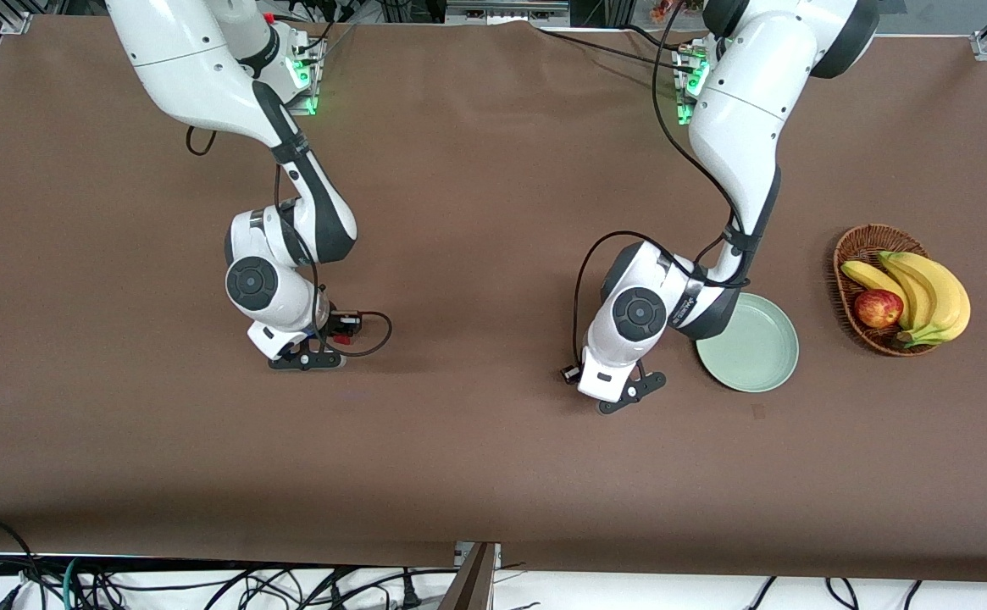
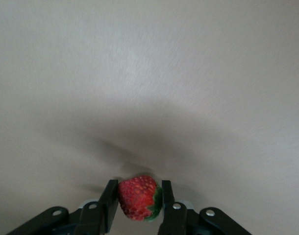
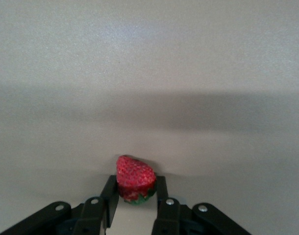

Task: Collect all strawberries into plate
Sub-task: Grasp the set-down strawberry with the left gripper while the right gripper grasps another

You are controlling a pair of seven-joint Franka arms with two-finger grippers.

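Strawberries (image 2: 138,198) (image 3: 135,178) clamped in both end effectors (image 2: 138,198) (image 3: 136,188), clearly visible only in wrist views.

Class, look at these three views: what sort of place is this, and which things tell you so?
Probably a robotics lab, not a kitchen. Two white arms are mounted at one brown-covered table, loose cables trail along its edge, and the only props are a plate and a basket of fruit.

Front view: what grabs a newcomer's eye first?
Both arms are down at the table at once, each shut on a strawberry: the left gripper beside the plate, its berry between the fingers, and the right gripper toward the right arm's end with its own. After that, the basket of bananas and an apple beside the plate.
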